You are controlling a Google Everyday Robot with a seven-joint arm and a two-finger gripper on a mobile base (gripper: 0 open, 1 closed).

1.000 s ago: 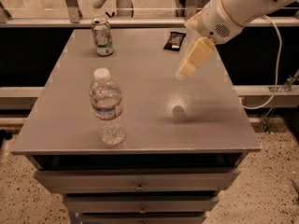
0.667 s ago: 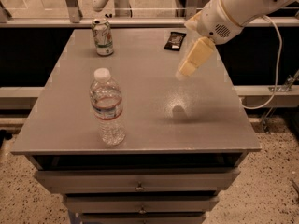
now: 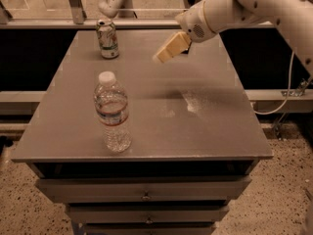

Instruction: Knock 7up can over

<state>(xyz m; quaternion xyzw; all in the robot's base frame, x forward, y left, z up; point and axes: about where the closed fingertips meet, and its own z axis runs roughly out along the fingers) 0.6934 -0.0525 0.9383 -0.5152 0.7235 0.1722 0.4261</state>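
End effector (image 3: pixel 161 57) near 7up can (image 3: pixel 107 39), bottle (image 3: pixel 113 114) well apart

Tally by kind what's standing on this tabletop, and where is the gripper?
Cans: 1, the 7up can, upright, far left.
Bottles: 1, the water bottle, upright, near the front.
Total: 2.
The gripper hovers to the right of the can, apart from it.

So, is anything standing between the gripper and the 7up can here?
Nothing visible. The gripper hovers to the right of the 7up can, only bare table between them. The water bottle stands nearer the camera, off that line.
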